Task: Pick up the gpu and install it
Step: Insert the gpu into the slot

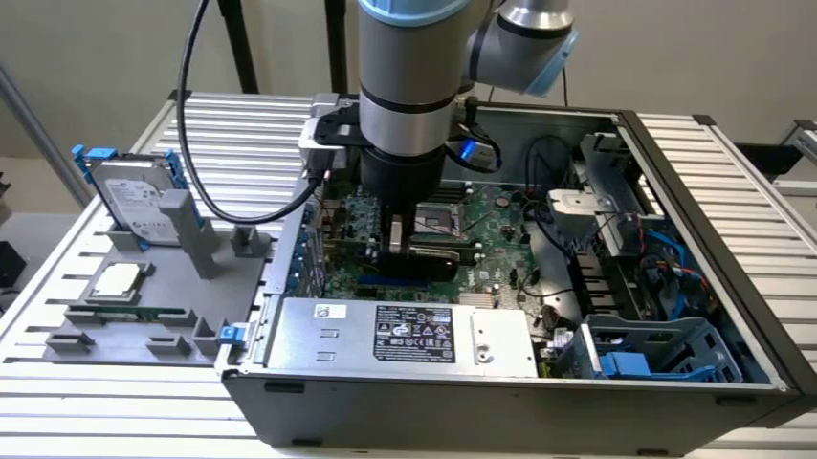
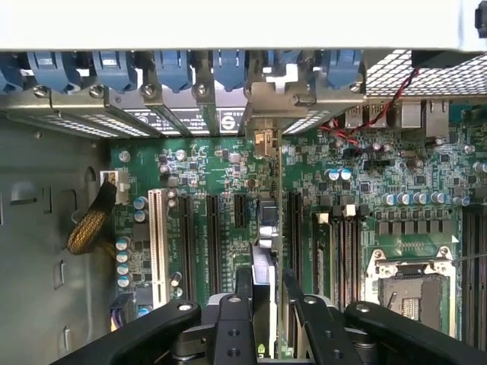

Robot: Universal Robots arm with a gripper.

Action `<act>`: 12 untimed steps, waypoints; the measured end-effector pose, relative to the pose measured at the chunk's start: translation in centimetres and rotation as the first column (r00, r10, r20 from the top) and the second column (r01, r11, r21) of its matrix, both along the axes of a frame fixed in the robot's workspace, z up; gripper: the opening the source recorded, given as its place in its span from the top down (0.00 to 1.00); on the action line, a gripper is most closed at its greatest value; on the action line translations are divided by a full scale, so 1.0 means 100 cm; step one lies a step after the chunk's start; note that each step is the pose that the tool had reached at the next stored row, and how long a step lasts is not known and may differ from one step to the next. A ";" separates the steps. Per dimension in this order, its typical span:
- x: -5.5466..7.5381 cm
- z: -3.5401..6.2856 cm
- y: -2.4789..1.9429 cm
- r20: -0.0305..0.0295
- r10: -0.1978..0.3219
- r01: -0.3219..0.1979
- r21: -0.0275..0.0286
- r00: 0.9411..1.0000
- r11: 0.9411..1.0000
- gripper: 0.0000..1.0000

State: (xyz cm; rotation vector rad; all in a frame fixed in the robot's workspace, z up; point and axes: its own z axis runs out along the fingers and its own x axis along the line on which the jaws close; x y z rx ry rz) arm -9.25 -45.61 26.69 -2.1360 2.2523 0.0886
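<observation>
**Seating the card: keep it square to the slot**

You have the black two-fingered gripper (image 2: pixel 262 304) pinched on the gpu (image 2: pixel 262 285), a thin flat card seen edge-on with a dark face and a silver metal end bracket. The card hangs straight below the fingers, upright, over the green motherboard (image 2: pixel 365 175) inside the open grey computer case (image 1: pixel 511 397). In the exterior view the gripper (image 1: pixel 415 251) is low in the case, with the card just under it and very near the board.

In the wrist view the card's edge runs in line with the long black expansion slots (image 2: pixel 214 239) ahead of the fingers, and its bracket end reaches toward the row of silver slot covers with blue clips (image 2: pixel 228 84) at the far wall. Whether the edge has entered a slot you cannot tell from here.

To do this well, I judge you should hold the card parallel to its slot and press straight down, without tilt. Watch that the bracket meets its opening in the rear wall rather than riding on a neighbouring cover. Mind the small capacitors (image 2: pixel 124 258) off to the side of the fingers
</observation>
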 end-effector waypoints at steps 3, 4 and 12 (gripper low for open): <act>0.000 0.0000 0.0001 0.000 0.006 -0.006 0.000 1.000 1.000 1.00; 0.000 0.0000 0.0001 0.000 0.006 -0.006 0.000 1.000 1.000 1.00; -0.002 -0.0008 0.0009 0.000 0.016 -0.016 0.000 1.000 1.000 1.00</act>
